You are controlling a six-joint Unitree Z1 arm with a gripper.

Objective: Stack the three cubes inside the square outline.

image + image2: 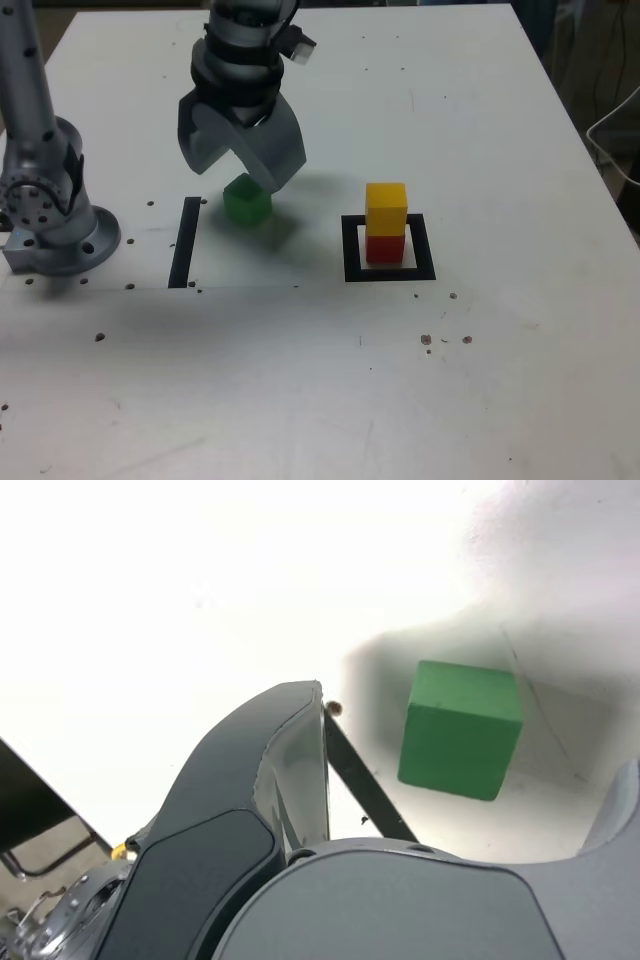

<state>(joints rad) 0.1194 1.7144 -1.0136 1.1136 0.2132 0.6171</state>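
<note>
White table (480,400), two blocks stacked, one left.
Yellow cube (386,207) sits on red cube (384,247) inside the square outline (351,250). Wide-open gripper (240,168) hangs over the green cube (246,199) mid-table, holding nothing.

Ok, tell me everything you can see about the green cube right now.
The green cube is a small, solid-coloured block with matte faces and fairly crisp edges. It sits flat on the white table, apart from the other blocks and outside the square outline, between that outline and the black strip. The gripper hangs just above it with its jaws spread; nothing visibly touches the cube but the table.
</note>
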